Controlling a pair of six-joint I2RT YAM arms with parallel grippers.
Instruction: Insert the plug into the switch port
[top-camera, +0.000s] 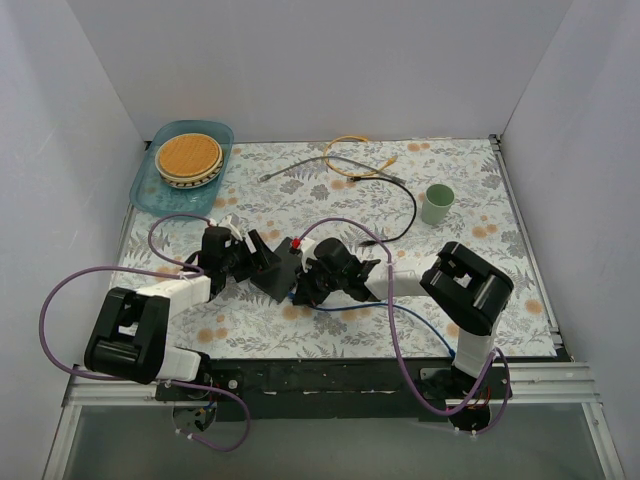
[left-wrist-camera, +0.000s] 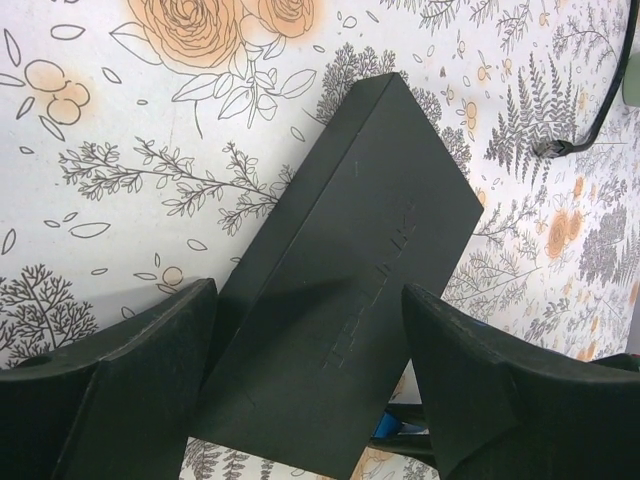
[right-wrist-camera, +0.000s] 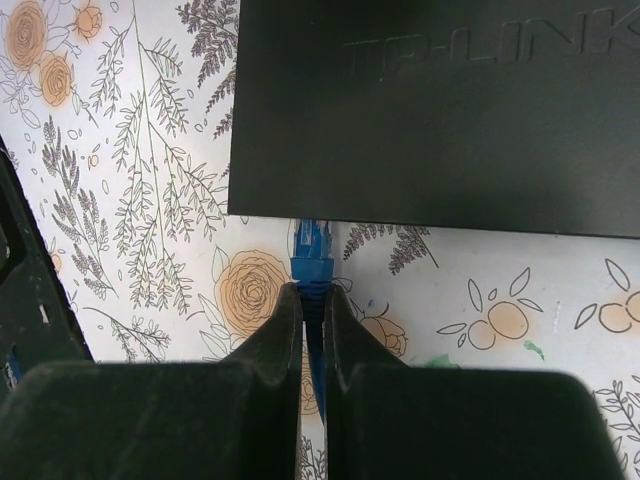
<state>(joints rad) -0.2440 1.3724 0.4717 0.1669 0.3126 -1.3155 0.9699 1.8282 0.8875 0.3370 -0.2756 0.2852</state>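
The switch (top-camera: 283, 272) is lying flat a little left of the middle of the table (top-camera: 460, 170), nearer its near edge than its far one. The left gripper (left-wrist-camera: 308, 300) is straddling it from above. Its fingers (left-wrist-camera: 150, 370) are standing wide apart, close against the box's two long sides. Whether they are actually pressing on it cannot be told. By that pose, the left arm is probably bracing the box so a push from the other side does not slide it away.

The right gripper (right-wrist-camera: 312, 300) is pinching the blue plug (right-wrist-camera: 311, 255) just behind its clear tip, jaws all but together, and is holding it square to the switch's edge that faces it. The tip is meeting that edge, but the port is hidden, so whether the plug is seated cannot be told. The insertion appears to be at its final push.
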